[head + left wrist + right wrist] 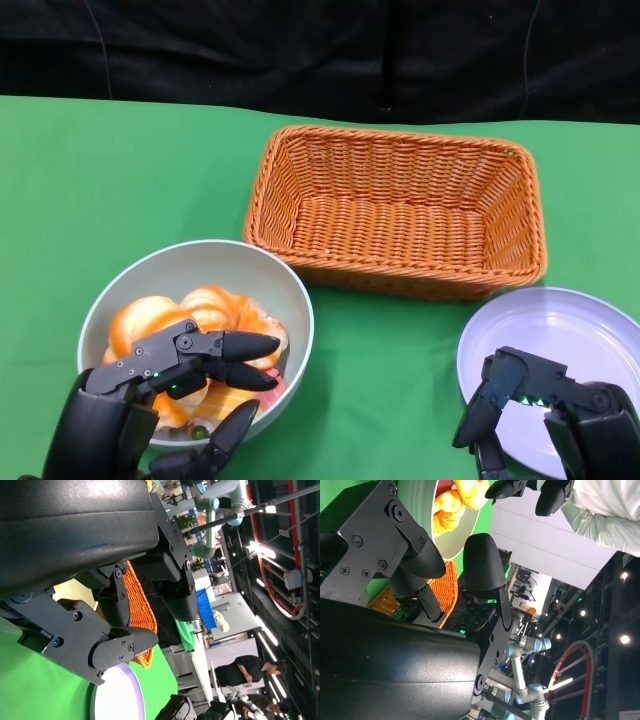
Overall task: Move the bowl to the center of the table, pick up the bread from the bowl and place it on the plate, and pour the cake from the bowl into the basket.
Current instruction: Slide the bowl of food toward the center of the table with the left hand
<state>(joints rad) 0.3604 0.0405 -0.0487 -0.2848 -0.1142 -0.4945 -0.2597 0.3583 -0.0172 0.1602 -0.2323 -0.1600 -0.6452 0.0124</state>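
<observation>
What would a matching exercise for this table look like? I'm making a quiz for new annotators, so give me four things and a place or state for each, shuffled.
Things:
1. bowl
2. basket
3. plate
4. left robot hand

Places or states:
A. empty, at the far side of the table
B. white, at the near right, under the right robot hand
C. holds orange bread pieces, at the near left
D. fingers reaching over the bowl's contents

Pairs: 1-C, 2-A, 3-B, 4-D
</observation>
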